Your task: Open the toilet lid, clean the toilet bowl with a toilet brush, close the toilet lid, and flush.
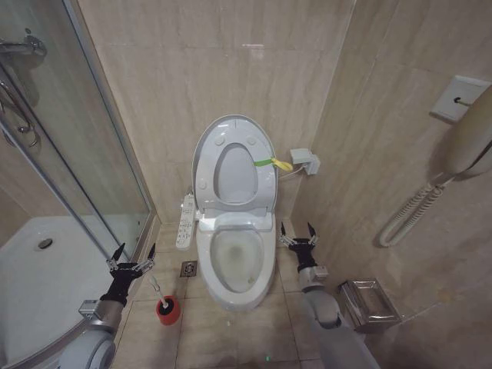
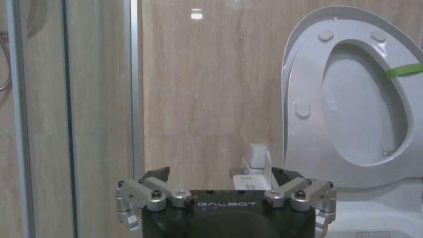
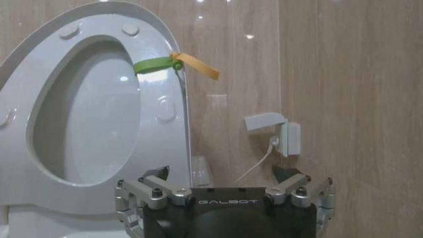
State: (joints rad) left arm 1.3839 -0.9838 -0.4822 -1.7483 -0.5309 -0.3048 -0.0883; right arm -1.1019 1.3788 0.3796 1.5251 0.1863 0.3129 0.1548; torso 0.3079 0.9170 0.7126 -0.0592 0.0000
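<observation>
Head view: the toilet lid (image 1: 206, 154) stands raised against the wall with its green-yellow strap (image 1: 270, 163), and the toilet bowl (image 1: 235, 265) lies open between the two hands. The left hand (image 1: 132, 254), fingers spread wide and holding nothing, hovers just above the toilet brush (image 1: 156, 290) in its red holder (image 1: 168, 310), with the shower enclosure (image 1: 69, 177) beside it. The right hand (image 1: 297, 231), equally spread and empty, hangs beside the bowl's rim, a metal tissue box (image 1: 369, 304) on the wall behind it.

toilet lid (image 1: 233, 165): glossy plastic | toilet bowl (image 1: 234, 265): smooth ceramic, apparently | wall tiles (image 1: 200, 69): polished
</observation>
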